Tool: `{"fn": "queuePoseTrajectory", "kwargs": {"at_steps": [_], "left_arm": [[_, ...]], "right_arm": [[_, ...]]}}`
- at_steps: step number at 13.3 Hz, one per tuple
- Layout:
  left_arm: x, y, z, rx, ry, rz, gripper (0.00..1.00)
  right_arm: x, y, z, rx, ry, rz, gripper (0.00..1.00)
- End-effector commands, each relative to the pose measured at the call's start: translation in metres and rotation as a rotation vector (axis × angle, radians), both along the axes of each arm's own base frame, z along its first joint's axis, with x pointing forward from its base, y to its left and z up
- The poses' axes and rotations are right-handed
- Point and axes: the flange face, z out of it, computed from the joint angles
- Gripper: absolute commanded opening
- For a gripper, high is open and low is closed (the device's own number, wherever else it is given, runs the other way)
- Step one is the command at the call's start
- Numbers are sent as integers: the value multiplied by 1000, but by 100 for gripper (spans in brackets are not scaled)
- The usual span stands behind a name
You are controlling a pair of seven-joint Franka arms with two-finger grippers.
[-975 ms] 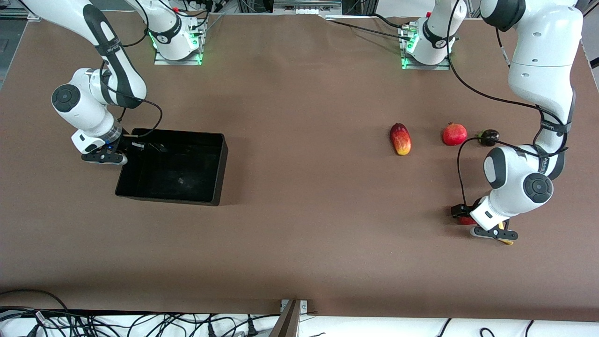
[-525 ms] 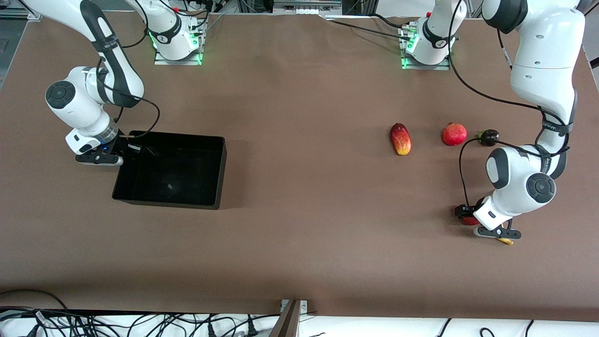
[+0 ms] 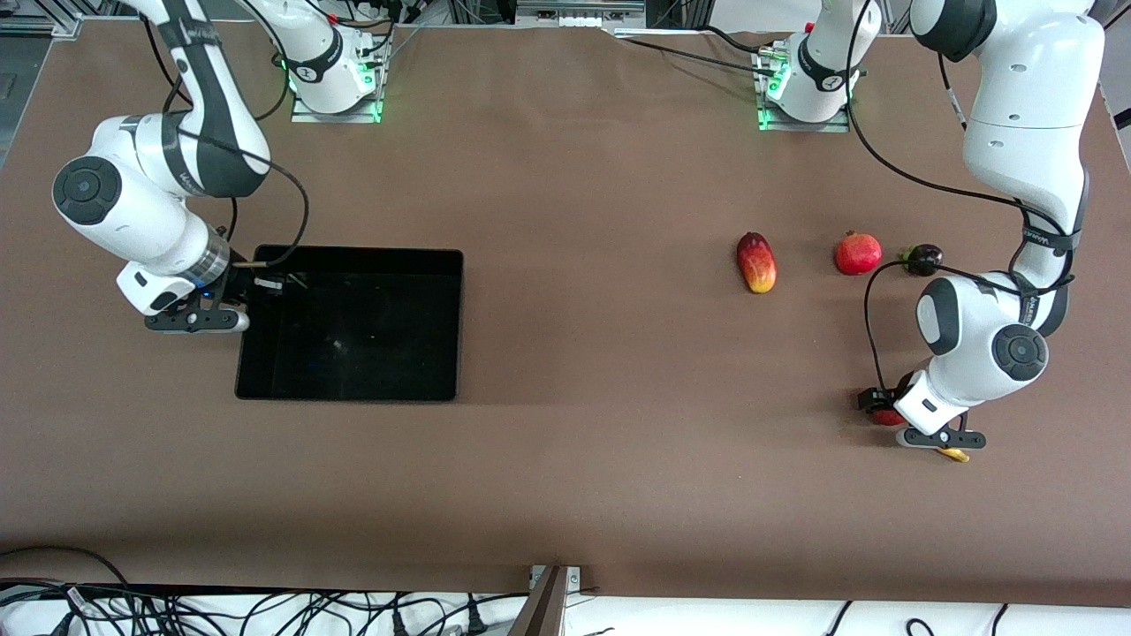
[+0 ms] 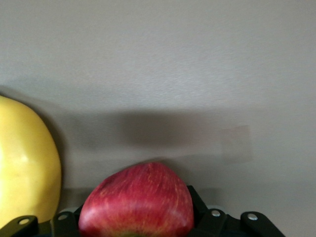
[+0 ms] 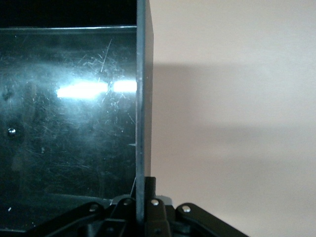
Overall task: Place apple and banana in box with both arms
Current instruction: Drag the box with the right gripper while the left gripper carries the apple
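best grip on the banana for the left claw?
From above, across its narrow middle. The banana lies flat on the table beside the apple, under the left claw, so fingers must straddle its width; keep off the apple's side. Most of it is hidden.

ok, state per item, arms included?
box: upright, empty, end wall clamped
right pincer: shut on box wall
apple: gripped, low over table
banana: lying beside apple
left pincer: shut on apple
oval fruit, crowned fruit, dark fruit: resting, untouched
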Motion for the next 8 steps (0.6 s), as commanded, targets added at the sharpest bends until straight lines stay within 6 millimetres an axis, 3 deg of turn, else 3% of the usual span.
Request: {"fn": "queuePoseTrajectory", "kwargs": {"at_steps": [1, 4, 5, 8], "left_arm": [[-17, -28, 82, -31, 74, 5, 0], [-28, -59, 157, -37, 118, 16, 2], [-35, -81, 181, -38, 133, 34, 2], [-58, -155, 237, -42, 179, 91, 2]], "right_arm": [[7, 104, 19, 32, -13, 6, 0], [-8, 212, 8, 43, -14, 51, 0], [-20, 253, -4, 41, -5, 68, 0], [-25, 327, -45, 47, 12, -78, 0]]}}
